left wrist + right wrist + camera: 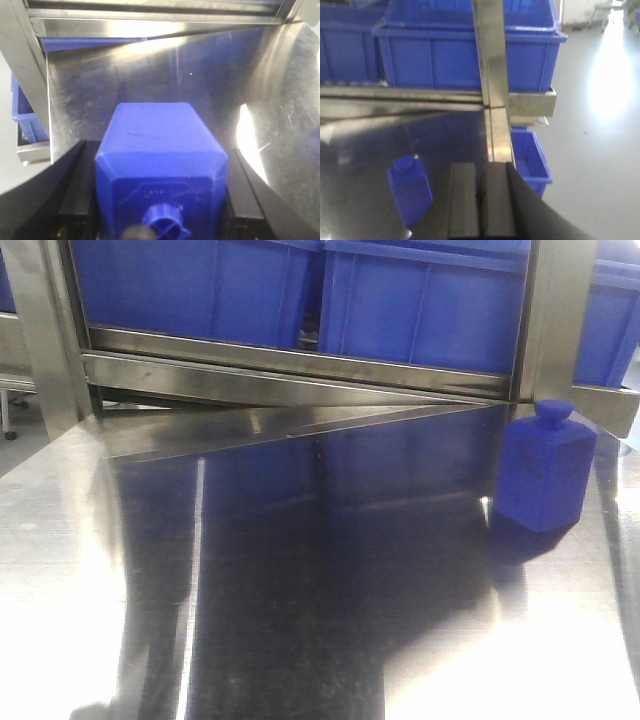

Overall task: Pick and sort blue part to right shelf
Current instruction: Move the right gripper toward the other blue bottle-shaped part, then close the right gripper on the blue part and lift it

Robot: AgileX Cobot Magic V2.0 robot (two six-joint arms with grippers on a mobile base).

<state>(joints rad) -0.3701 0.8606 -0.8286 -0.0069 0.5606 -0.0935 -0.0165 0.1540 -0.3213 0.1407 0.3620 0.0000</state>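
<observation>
In the left wrist view a blue bottle-shaped part (160,145) fills the space between the dark jaws, its round cap pointing at the camera. My left gripper (159,150) is shut on it above the steel table. A second blue part (545,465) stands upright on the table at the far right, close to the shelf. It also shows in the right wrist view (410,192), to the left of my right gripper (481,200), which is shut and empty. The steel shelf's front rail (300,365) carries large blue bins (420,310). Neither gripper shows in the front view.
A vertical steel post (492,75) of the shelf stands just beyond my right gripper. A lower blue bin (532,160) sits below the table's right edge, with bare floor (600,150) to the right. The table's left edge (50,125) shows in the left wrist view.
</observation>
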